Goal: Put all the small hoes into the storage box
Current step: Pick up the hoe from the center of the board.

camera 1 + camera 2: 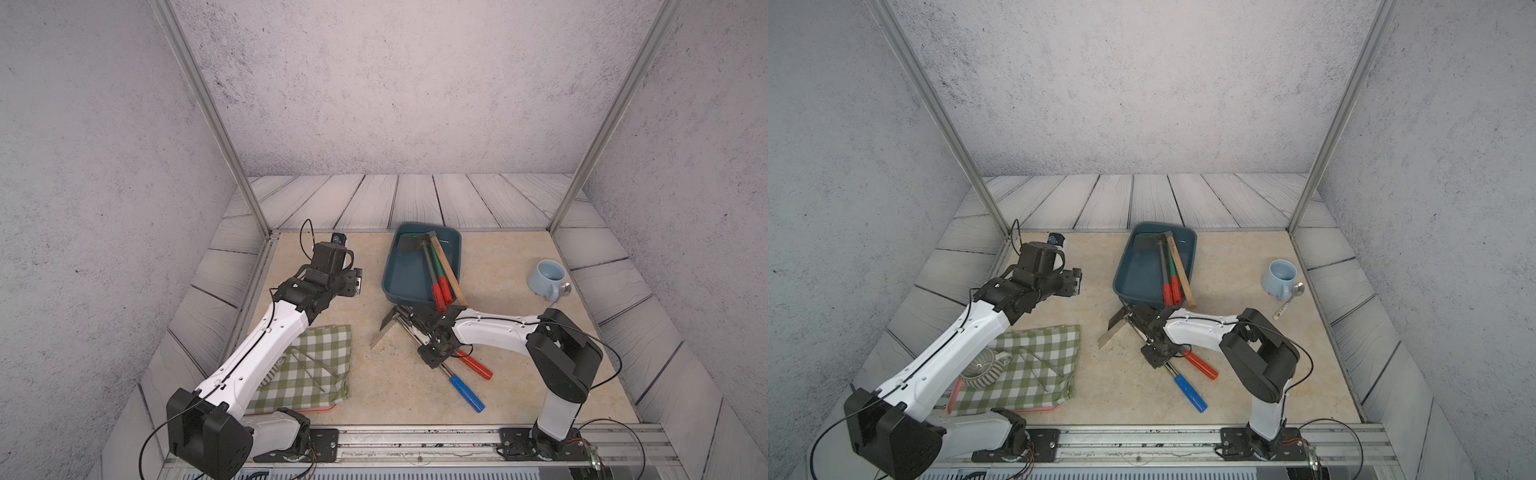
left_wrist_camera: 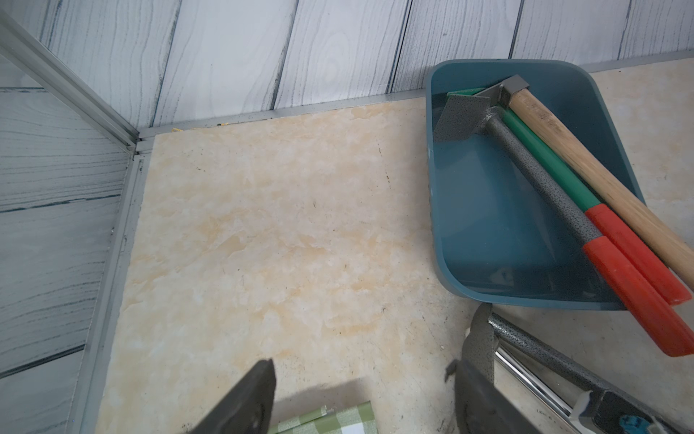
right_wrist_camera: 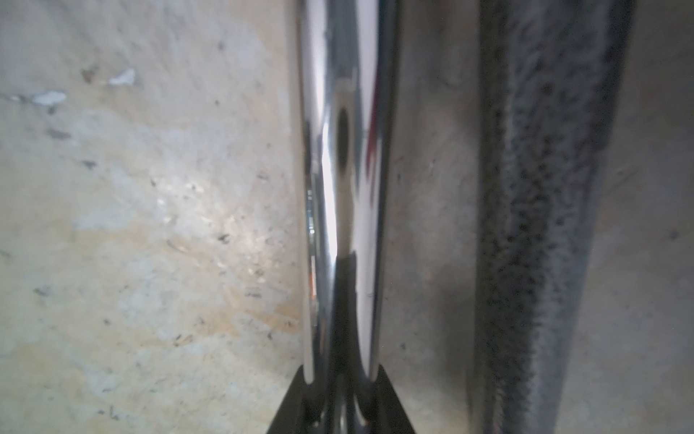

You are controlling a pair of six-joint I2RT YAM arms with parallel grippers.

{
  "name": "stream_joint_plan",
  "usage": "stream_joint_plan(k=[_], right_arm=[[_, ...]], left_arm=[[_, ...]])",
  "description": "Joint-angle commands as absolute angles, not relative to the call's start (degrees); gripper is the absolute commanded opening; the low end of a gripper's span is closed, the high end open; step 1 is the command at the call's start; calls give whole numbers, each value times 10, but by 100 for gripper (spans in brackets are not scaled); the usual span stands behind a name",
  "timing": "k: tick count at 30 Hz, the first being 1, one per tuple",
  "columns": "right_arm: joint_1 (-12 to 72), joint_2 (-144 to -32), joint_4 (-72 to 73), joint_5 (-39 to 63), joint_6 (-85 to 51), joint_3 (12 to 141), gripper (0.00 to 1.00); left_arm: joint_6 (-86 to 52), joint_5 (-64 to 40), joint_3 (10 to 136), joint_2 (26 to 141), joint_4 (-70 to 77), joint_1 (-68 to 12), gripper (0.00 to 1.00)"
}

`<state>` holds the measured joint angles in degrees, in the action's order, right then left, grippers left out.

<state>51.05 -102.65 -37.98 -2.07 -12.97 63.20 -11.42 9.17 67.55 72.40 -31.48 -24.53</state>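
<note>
A small hoe with a chrome shaft (image 3: pixel 345 150) and a blue handle (image 1: pixel 467 392) (image 1: pixel 1190 392) lies on the beige table in front of the storage box. My right gripper (image 1: pixel 412 327) (image 1: pixel 1144 329) (image 3: pixel 343 375) is low over the table and shut on that chrome shaft. The storage box (image 1: pixel 405 274) (image 1: pixel 1138 270) (image 2: pixel 488 210), a teal-blue tub, sits just behind and holds three long-handled tools. Left of the box, my left gripper (image 1: pixel 353 282) (image 1: pixel 1075 282) (image 2: pixel 360 390) hangs open over bare table with nothing between its fingers.
A second hoe with a speckled grey shaft (image 3: pixel 544 188) and a red handle (image 1: pixel 476 365) lies beside the held one. A light blue mug (image 1: pixel 546 278) and a spoon (image 1: pixel 563 289) stand at the right. A green checked cloth (image 1: pixel 316 365) and a striped bowl (image 1: pixel 986 368) lie front left.
</note>
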Motion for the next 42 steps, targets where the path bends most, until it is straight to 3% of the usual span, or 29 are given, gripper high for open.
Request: stream_joint_plan(k=[1,16,42], right_arm=[[505,-996,-400,-59,-125,649,0],[505,-918,-304,-139,-73,595,0],[505,-861,-273,-83,-35,616,0]], left_arm=[[-112,90,672,729,-317,-243,77],[-112,88,671,735,-316,-242,76],[-112,83,670,739,-313,-243,76]])
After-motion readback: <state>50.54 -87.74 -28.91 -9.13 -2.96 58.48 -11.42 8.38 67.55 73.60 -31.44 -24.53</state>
